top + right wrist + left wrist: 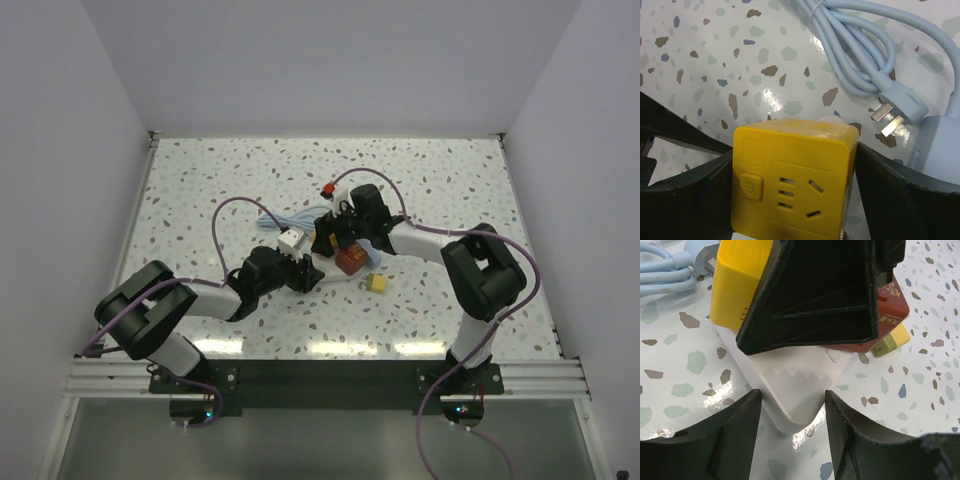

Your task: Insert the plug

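Left end effector [792, 407], nearest me, straddles a corner of the white base [800, 390] with its jaws half closed; I cannot tell if they pinch it. Caught only by that corner, the base may pivot away. Beyond it, my right end effector [795, 170] flanks the yellow socket cube [790, 185]. Whether it grips I cannot tell, so the cube could tip. Farther off, the plug [897, 112] lies loose on the desk [705, 65], unheld. Every slot in the cube's face is empty.
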